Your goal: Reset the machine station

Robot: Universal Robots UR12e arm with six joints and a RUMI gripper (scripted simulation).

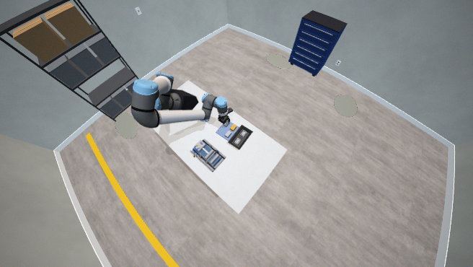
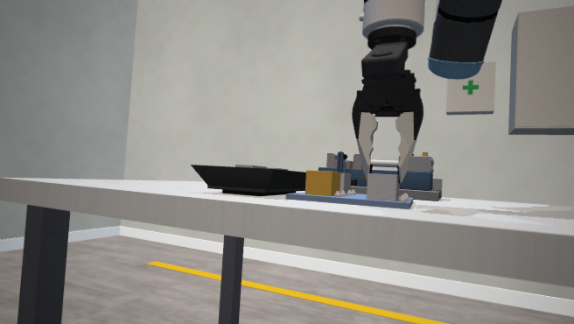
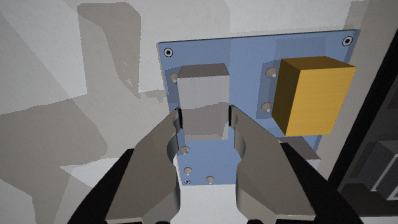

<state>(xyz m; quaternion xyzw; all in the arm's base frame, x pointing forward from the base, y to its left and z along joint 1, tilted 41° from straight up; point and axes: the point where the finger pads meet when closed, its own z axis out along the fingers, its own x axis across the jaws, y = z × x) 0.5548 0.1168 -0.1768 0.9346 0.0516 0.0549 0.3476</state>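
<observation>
"Pincer [image 1: 226, 123] [image 2: 385, 175] [image 3: 204, 108] shut on that gray block [image 2: 382, 186] [image 3: 204, 102], is it?"

"Yes, one fingertip at each side. The block's down on the blue infeed plate [image 1: 220, 130] [image 2: 350, 200] [image 3: 250, 50], near its edge, on the worktop [image 1: 252, 173] [image 2: 131, 193] [image 3: 40, 30]."

"Plain-looking lump, no pocket that I can see."

"Matte, square-cornered, faintly grained. From above, a shadow darkens the lower part of its broad face, and the narrow end face is darker gray."

"And the yellow one?"

"Brass block [image 1: 233, 127] [image 2: 323, 183] [image 3: 317, 97], same plate, well brighter. Another gray blank [image 1: 228, 133] [image 2: 346, 181] [image 3: 302, 148] sits near it, partly hidden by the brass in the wrist view."
</observation>
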